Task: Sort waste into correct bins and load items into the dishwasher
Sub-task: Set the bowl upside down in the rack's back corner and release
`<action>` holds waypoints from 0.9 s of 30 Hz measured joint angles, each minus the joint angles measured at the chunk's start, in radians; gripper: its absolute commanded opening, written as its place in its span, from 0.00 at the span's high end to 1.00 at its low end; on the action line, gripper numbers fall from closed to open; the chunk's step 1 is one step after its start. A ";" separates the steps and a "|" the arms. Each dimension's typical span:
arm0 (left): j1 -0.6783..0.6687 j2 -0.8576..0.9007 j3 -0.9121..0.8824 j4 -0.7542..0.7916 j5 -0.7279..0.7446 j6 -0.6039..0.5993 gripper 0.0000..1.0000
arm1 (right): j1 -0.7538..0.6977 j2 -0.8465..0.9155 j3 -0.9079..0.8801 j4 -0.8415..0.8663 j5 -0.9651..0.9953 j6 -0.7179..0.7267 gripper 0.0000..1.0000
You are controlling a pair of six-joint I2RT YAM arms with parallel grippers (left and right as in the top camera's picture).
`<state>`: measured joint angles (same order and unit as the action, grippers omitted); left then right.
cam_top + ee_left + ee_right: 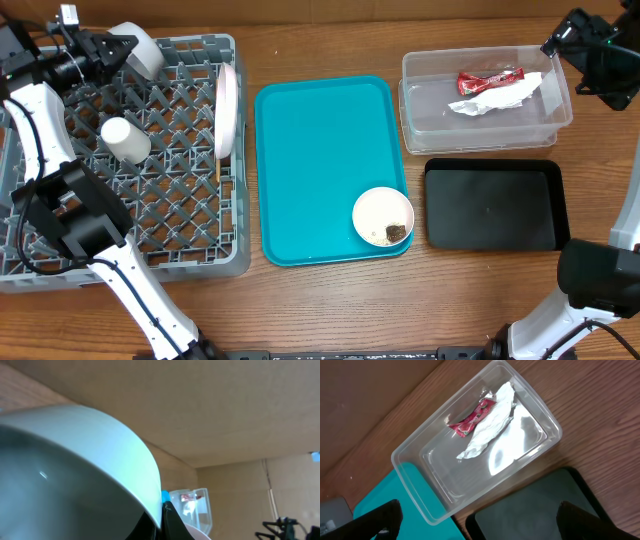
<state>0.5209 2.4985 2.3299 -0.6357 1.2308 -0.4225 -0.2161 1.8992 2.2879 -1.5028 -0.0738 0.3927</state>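
At the frame's upper left, the left gripper point(122, 50) is clamped on the rim of the white bowl point(145, 50), held over the dish rack's point(180, 190) top edge, with free lattice just below and toward the lower right.

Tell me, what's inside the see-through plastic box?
Inside the clear tub lie a red shiny wrapper and a crumpled white napkin, touching each other. The rest of its floor looks bare. Whatever sits under the napkin is covered, so I cannot see it.
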 measured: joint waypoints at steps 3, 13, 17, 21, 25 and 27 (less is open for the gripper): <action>0.003 0.000 0.000 0.027 0.004 0.011 0.96 | 0.000 0.000 0.000 0.000 0.000 0.000 0.00; 0.005 0.000 0.000 -0.010 -0.004 0.070 0.96 | 0.000 0.000 0.000 0.000 0.000 0.000 0.00; 0.005 0.000 0.000 -0.058 -0.024 0.122 0.96 | 0.000 0.000 0.000 -0.001 0.000 0.000 0.00; 0.005 0.000 0.000 -0.063 -0.029 0.146 0.95 | 0.000 0.000 0.000 0.000 0.000 0.000 0.00; 0.007 0.000 0.001 -0.117 -0.071 0.154 0.84 | 0.000 0.000 0.000 0.000 0.000 0.000 0.00; 0.019 0.002 -0.001 -0.166 -0.121 0.153 0.63 | 0.000 0.000 0.000 0.000 0.000 -0.001 0.00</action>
<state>0.5400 2.5004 2.3287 -0.8017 1.1103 -0.2699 -0.2161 1.8992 2.2879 -1.5024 -0.0738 0.3920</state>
